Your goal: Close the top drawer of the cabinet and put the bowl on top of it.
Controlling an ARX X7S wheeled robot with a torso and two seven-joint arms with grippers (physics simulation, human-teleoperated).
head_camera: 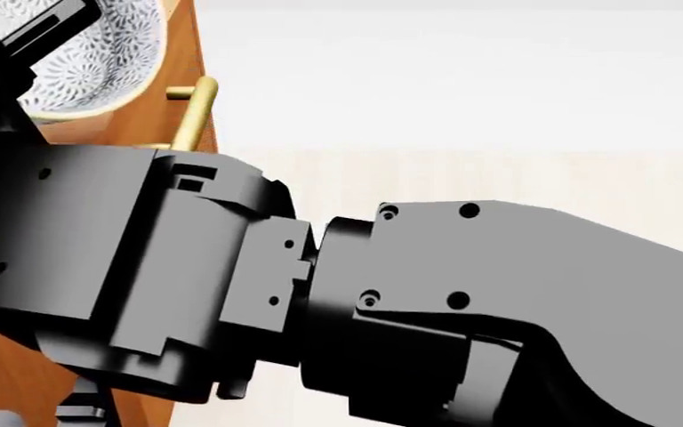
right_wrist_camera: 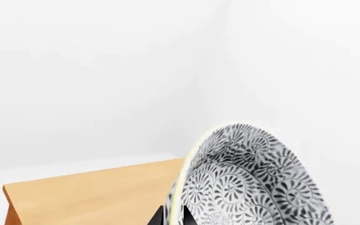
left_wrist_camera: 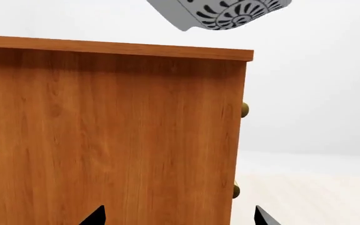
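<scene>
Clamped on the rim of the bowl [right_wrist_camera: 249,183], my right gripper [right_wrist_camera: 172,216] holds it tilted in the air above the cabinet [left_wrist_camera: 105,140], clear of the flat top. My left gripper [left_wrist_camera: 178,216] hangs beside the cabinet's side panel, fingertips [left_wrist_camera: 95,216] spread apart with nothing between them. From the head view, I see the top drawer's brass handle [head_camera: 193,114] just beside the bowl; whether that drawer is fully shut, I cannot tell.

My right gripper [right_wrist_camera: 172,216] is pinching the bowl [right_wrist_camera: 249,183] rim, fingers either side. Left gripper [left_wrist_camera: 178,216] is hanging with fingertips [left_wrist_camera: 95,215] spread wide. A bulky arm [head_camera: 317,302] is filling my head view.
</scene>
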